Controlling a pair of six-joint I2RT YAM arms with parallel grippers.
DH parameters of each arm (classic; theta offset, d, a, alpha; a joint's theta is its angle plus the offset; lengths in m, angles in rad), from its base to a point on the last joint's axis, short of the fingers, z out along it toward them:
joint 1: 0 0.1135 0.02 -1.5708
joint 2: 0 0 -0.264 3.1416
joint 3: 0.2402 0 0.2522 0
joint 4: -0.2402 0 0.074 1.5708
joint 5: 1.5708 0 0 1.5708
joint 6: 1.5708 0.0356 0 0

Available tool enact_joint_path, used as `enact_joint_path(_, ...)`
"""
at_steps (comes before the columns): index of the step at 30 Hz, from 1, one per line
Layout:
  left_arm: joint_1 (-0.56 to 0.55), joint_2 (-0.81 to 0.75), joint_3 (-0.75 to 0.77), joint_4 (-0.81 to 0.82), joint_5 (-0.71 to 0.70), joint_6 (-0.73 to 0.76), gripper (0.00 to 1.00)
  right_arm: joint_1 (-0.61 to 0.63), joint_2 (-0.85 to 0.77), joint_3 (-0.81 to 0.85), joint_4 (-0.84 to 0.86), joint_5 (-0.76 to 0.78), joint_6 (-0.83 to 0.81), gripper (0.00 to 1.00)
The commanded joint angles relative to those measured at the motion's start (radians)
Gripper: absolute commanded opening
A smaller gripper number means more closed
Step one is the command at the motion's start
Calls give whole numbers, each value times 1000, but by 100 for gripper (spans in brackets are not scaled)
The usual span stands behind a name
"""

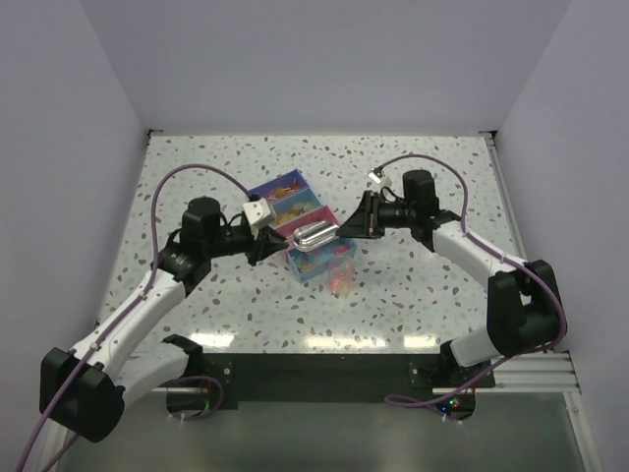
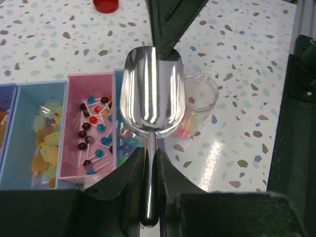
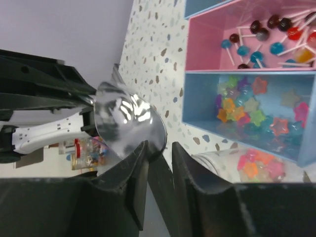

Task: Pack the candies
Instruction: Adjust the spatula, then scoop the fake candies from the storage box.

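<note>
My left gripper (image 2: 150, 150) is shut on the handle of a shiny metal scoop (image 2: 153, 89), whose bowl looks empty and hangs over the tray's right end (image 1: 316, 236). Opposite it, my right gripper (image 3: 158, 145) is at the scoop's front rim (image 3: 126, 123); its jaws stand slightly apart and the rim lies against one finger. Star-shaped candies (image 3: 247, 108) fill the blue compartment. More candies (image 3: 256, 165) lie in a clear jar (image 2: 197, 98) just right of the tray, below the scoop (image 1: 341, 275).
The divided tray (image 1: 295, 211) also holds lollipops (image 2: 91, 133) in a pink compartment and yellow sweets (image 2: 44, 148) in a light blue one. A round red lid (image 2: 106, 5) lies on the speckled table behind. White walls close in the table.
</note>
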Motion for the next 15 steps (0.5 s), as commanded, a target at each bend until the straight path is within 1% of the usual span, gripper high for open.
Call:
enact_joint_path(1, 30, -10, 113, -75, -140, 58, 0, -21, -42, 50, -186, 90, -142, 31)
enact_joint_path(2, 30, -1, 156, -155, -158, 76, 0, -21, -46, 96, -284, 116, -206, 39)
enact_joint_path(3, 30, 8, 182, -200, -169, 108, 0, -21, -51, 122, -333, 151, -240, 51)
enact_joint_path(4, 30, 25, 204, -240, -175, 122, 0, -22, -54, 147, -381, 221, -270, 54)
enact_joint_path(5, 30, 32, 245, -315, -200, 138, 0, -24, -57, 195, -464, 271, -317, 57)
enact_joint_path(6, 30, 48, 263, -351, -209, 158, 0, -22, -62, 213, -492, 315, -333, 60)
enact_joint_path(7, 30, 58, 283, -386, -217, 170, 0, -22, -72, 222, -507, 356, -340, 61)
enact_joint_path(8, 30, 67, 320, -452, -214, 179, 0, -22, -80, 221, -512, 440, -343, 61)
enact_joint_path(12, 12, 114, 394, -581, -200, 204, 0, -12, -62, 210, -523, 552, -356, 62)
enact_joint_path(15, -51, 163, 443, -665, -266, 204, 0, 14, -24, 217, -535, 618, -374, 63)
